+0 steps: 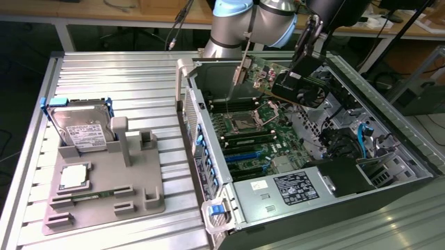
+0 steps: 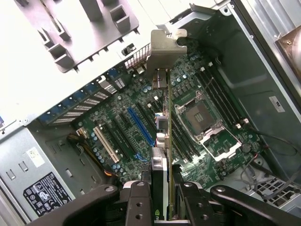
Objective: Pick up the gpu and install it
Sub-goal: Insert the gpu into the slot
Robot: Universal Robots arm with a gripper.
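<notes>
The gripper (image 2: 163,190) has its fingers (image 2: 136,203) part-closed, clamping the gpu (image 2: 163,117) above the open computer case (image 1: 379,112). The card looks light, stiff and fragile, and is likely safest gripped across its flat faces.

1 arm (image 1: 240,23), 1 gripper (image 2: 163,192): clamped on a card.
The arm has silver tube segments with pale blue joint caps and enters at the top of the exterior view, its wrist tipped downward. The gripper is black with 2 fingers (image 2: 138,202), jaws partly closed and pressing 1 on each face of the gpu (image 2: 162,61), which stands edge-on between them, carried clear of any support.
</notes>
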